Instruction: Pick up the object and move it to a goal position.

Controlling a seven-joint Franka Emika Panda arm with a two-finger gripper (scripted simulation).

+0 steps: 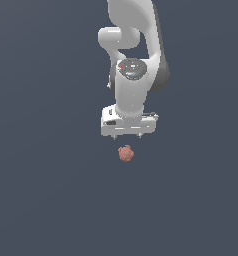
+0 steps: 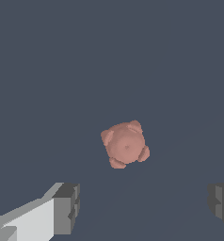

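Hanging straight down from the white arm (image 1: 133, 60), the gripper (image 1: 128, 136) has its jaws spread wide, with nothing between them. The ball (image 1: 126, 153), a small reddish-brown lump with knobbly bumps, sits on the dark grey table (image 1: 41, 200) just in front of the gripper in the exterior view, apart from it and narrower than it. From the wrist view the ball (image 2: 125, 144) shows beyond the two grey fingertips (image 2: 67, 207), roughly midway between them and clear of both.
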